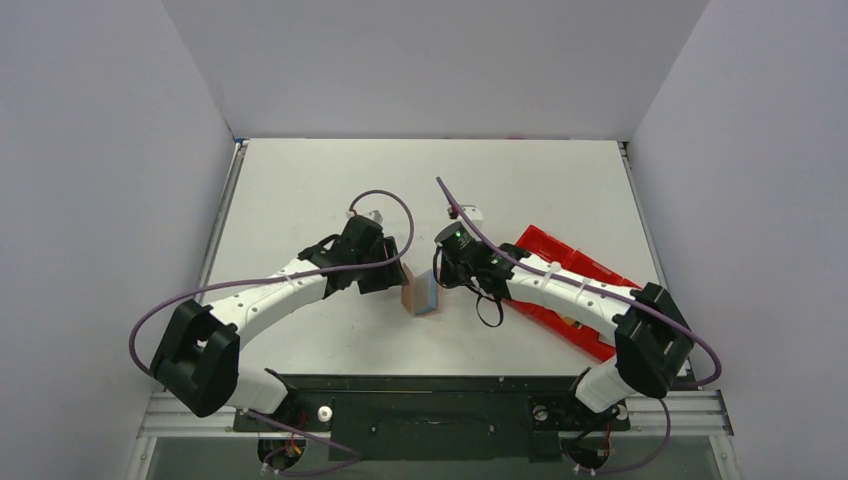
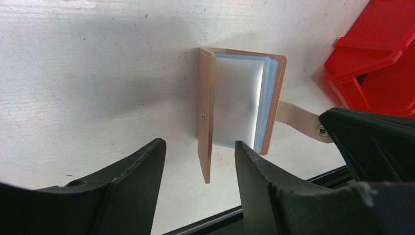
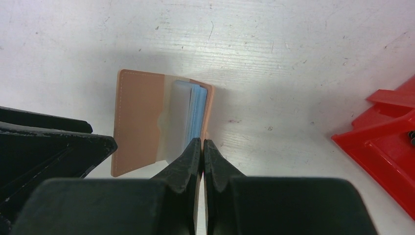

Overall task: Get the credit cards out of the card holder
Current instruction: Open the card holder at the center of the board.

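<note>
Brown leather card holder (image 1: 422, 292) at centre of table (image 1: 300, 180), top view: open, held in the air by right gripper. Left gripper (image 1: 392, 275) at its 9 o'clock, right gripper (image 1: 448, 272) at 3; red tray (image 1: 545, 248) further toward 3.

Left wrist: fingers apart, astride front cover, gripping nothing. Strap (image 2: 298, 120) out toward 3.

Right wrist: fingers pressed together at holder's 6 o'clock edge; cannot tell whether pinching strap. Light blue sleeves (image 3: 196, 110) stacked inside.

Judged: opening done, no card out, all extraction left.

Counted: one holder, one tray, two grippers; cards uncountable.
</note>
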Robot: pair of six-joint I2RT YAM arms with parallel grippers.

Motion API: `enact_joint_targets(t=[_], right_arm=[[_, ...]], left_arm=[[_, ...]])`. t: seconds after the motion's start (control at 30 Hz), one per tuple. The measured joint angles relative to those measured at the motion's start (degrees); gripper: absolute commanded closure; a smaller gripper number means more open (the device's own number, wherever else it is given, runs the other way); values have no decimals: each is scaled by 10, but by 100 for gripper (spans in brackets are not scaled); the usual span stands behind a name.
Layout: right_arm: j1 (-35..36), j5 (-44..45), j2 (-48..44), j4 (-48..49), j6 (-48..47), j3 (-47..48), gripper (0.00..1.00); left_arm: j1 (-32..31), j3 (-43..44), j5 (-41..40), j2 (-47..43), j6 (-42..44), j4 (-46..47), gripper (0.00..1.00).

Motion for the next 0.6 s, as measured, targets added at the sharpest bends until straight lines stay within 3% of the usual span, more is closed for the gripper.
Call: enact_joint_targets(t=[0.17, 0.3, 0.47, 0.6], right_arm=[[0, 0, -1, -1, -1, 0, 100], [0, 0, -1, -2, -2, 1, 100], [0, 1, -3, -6, -2, 3, 100], [0, 4, -7, -12, -5, 3, 100]], left_arm=[[-1, 0, -3, -2, 0, 0, 52], [-1, 0, -4, 17, 0, 7, 65], [-3, -6, -10, 58, -1, 18, 89], [-6, -23, -25, 83, -2, 30, 99]])
